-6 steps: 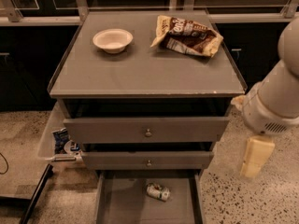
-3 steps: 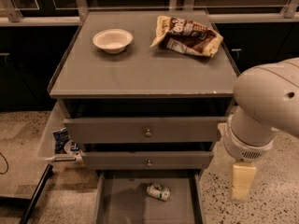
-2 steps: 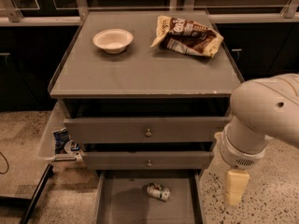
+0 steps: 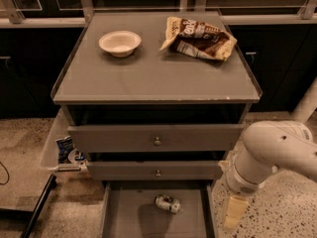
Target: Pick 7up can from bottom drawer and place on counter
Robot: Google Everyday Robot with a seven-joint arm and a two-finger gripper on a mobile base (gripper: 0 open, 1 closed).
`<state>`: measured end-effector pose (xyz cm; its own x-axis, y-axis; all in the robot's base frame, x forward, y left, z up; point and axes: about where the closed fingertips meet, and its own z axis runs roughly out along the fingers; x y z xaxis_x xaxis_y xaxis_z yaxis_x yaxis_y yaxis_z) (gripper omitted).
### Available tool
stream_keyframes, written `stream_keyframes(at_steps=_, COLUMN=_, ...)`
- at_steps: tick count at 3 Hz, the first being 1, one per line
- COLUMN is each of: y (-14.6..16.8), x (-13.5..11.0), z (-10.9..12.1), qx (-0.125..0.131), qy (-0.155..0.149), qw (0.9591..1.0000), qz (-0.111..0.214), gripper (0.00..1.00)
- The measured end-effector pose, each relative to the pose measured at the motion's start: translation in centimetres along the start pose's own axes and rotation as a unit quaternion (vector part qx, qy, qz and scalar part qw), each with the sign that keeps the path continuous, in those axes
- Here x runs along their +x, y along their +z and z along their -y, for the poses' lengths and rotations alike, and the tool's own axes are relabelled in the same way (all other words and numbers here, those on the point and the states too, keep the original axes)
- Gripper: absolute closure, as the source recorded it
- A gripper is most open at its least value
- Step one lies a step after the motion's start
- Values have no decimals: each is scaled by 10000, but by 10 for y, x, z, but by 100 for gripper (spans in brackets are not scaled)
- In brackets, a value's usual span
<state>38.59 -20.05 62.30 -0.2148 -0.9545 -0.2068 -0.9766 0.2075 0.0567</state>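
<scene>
Speckled flooring is surrounding a grey cabinet whose bottom drawer is standing pulled out toward the near side, exposing the 7up can, which is lying on its side near the drawer's middle. The gripper is hanging low just right of the drawer, outside its wall, probably lining up a reach; it is open. The drawer's right wall is standing between them. On the counter surface, a bowl and a snack bag are occupying the far side.

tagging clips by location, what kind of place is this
Probably an office kitchenette or a mock-up of one: a drawer cabinet with a bowl and snack bag on its counter, dark cupboards behind, speckled floor. The gripper hangs beside the open bottom drawer.
</scene>
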Motion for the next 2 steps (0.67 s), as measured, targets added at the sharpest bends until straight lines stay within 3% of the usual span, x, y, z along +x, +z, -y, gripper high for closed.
stream_keyframes(at_steps=1, y=39, x=-3, z=16, qx=-73, qy=200, qw=9964, qz=818, gripper=0)
stream_keyframes(at_steps=2, y=59, x=-7, z=28, qx=-406, qy=370, qw=9904, qz=1265, gripper=0)
